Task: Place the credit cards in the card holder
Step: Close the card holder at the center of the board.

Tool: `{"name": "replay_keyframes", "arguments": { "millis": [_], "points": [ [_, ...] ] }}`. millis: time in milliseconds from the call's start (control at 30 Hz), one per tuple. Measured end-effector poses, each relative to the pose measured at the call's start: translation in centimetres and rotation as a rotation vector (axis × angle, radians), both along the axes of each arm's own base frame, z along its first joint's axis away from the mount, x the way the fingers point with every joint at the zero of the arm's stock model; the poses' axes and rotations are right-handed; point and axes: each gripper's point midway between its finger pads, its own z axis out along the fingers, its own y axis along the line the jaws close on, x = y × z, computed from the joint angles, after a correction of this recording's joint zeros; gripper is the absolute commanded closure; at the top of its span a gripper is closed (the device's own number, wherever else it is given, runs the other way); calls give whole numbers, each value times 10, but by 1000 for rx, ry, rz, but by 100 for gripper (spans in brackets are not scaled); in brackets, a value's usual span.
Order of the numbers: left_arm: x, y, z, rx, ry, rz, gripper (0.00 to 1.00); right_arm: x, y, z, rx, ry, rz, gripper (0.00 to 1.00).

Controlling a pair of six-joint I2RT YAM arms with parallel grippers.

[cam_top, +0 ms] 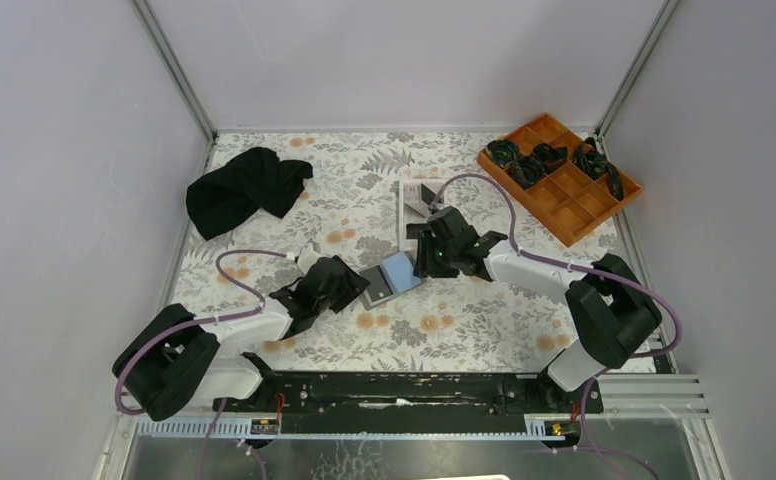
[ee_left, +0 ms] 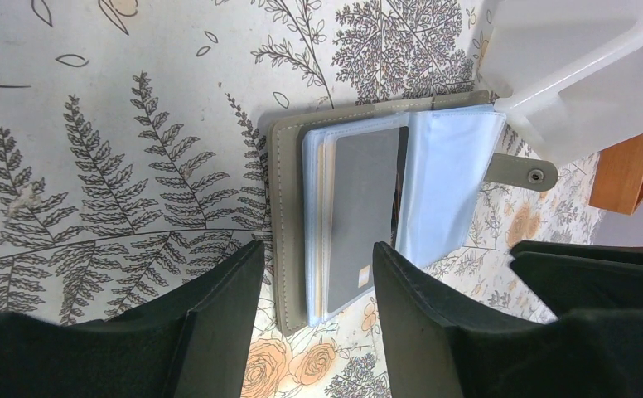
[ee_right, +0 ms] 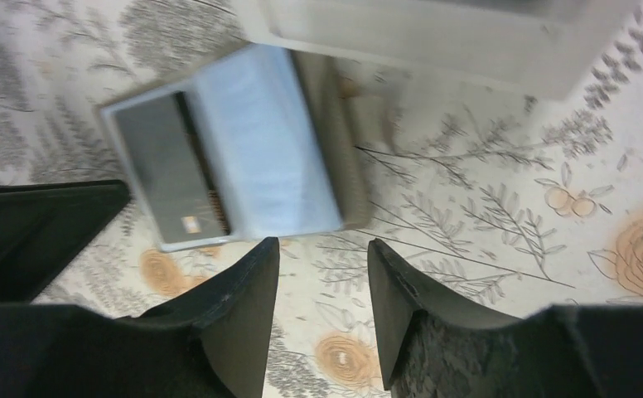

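**A:** Where was the card holder (cam_top: 389,278)?

**B:** It lay open on the counter (cam_top: 484,330), about the middle and a little toward the near edge. The grey cover was down and the pale blue sleeves faced up.

**A:** Was anything in it?

**B:** A dark grey card (ee_left: 366,211) with a gold chip sat in the top clear sleeve of the stack nearer the left arm. A loose blue page was folded across to the other side, and the snap strap (ee_left: 525,172) stuck out past it.

**A:** And the left claw (ee_left: 318,255)?

**B:** Its fingers stood spread over the holder's near end. One was at the outer edge of the grey cover, the other over the corner of the card's sleeve. It was not clamped on anything. Whether the tips touched the holder I could not tell.

**A:** The right claw (ee_right: 324,249)?

**B:** Released. Its fingers were apart with only bare counter between them, just beside the holder's blue side, and it gripped nothing.

**A:** What else stood around?

**B:** A white tray (cam_top: 405,210) lay just beyond the holder toward the far edge, its corner right at the holder's corner. An orange tray (cam_top: 574,205) with black things in some compartments sat in the far right corner. A black cloth (cam_top: 246,190) lay crumpled near the far left corner.
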Motion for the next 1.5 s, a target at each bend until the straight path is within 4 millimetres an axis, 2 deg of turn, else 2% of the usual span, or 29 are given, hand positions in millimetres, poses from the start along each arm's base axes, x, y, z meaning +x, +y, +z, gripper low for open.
{"name": "replay_keyframes", "arguments": {
  "millis": [167,300,567,933,1300,1400,1500],
  "points": [
    [0,0,0,-1,1,-1,41,-10,-22,-32,11,75,-62,49],
    [0,0,0,3,2,-5,41,-11,-25,-43,54,101,-87,49],
    [0,-1,0,13,-2,-21,40,-3,-4,-42,202,88,-100,48],
    [1,2,0,18,-3,-25,40,9,6,-41,327,90,-121,49],
    [0,3,0,12,-2,-36,40,4,20,-40,467,86,-86,52],
    [-1,4,0,8,-5,-38,41,0,20,-40,492,87,-85,56],
    [-2,4,0,3,-6,-40,41,-2,20,-42,497,90,-87,68]
  ]
}}
